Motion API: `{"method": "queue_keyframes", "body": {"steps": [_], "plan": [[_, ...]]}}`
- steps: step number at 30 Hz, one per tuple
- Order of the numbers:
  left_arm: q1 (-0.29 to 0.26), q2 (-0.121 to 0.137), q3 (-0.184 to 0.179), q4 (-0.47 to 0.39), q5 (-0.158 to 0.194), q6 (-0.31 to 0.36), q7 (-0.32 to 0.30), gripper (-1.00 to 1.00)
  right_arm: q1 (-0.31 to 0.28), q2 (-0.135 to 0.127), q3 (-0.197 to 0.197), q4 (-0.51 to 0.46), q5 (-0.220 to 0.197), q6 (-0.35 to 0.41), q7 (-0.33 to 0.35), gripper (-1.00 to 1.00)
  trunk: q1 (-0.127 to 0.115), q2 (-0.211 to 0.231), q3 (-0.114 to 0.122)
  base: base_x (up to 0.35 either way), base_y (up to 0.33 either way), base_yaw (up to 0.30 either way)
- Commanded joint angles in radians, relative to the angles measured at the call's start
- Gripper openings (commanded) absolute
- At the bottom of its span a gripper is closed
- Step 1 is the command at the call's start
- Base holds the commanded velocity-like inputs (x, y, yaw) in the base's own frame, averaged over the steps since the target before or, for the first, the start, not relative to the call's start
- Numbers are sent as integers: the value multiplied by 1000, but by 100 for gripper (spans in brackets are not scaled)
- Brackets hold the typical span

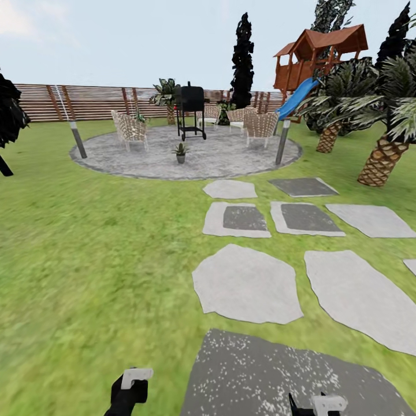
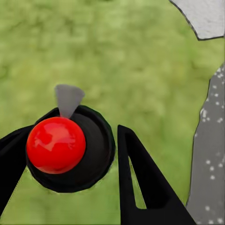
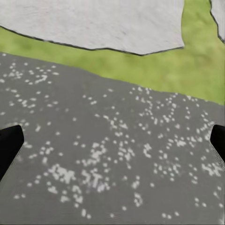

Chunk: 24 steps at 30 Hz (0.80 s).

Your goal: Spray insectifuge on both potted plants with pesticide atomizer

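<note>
Approach step: black, red-capped pesticide atomizer (image 2: 65, 150) clamped in the left gripper (image 2: 70, 154), right gripper (image 3: 112, 140) wide open, empty; next, drive toward the small grey-potted plant (image 1: 181, 152) on the round grey patio (image 1: 242, 153).

Green lawn (image 1: 86, 242); mottled grey patio (image 1: 219, 156)

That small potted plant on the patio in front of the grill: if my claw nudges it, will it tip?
It would probably tip easily: the potted plant spreads leaves wider than its tiny pot. It stands alone on the flat patio with nothing bracing it, so it may also slide. It is likely light, judging by its size beside the grill.
</note>
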Motion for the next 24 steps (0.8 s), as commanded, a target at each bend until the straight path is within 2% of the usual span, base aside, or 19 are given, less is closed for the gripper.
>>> {"method": "queue_keyframes", "body": {"steps": [1, 24], "plan": [[-1, 0, 0, 1, 0, -3, 3, -100, -1, 1, -5, 1, 8, -3, 0, 100, 0, 0, -1, 330, 0, 0], [-1, 0, 0, 1, 0, -3, 3, -100, -1, -2, -5, 1, 13, -3, 0, 100, 0, 0, -1, 330, 0, 0]]}}
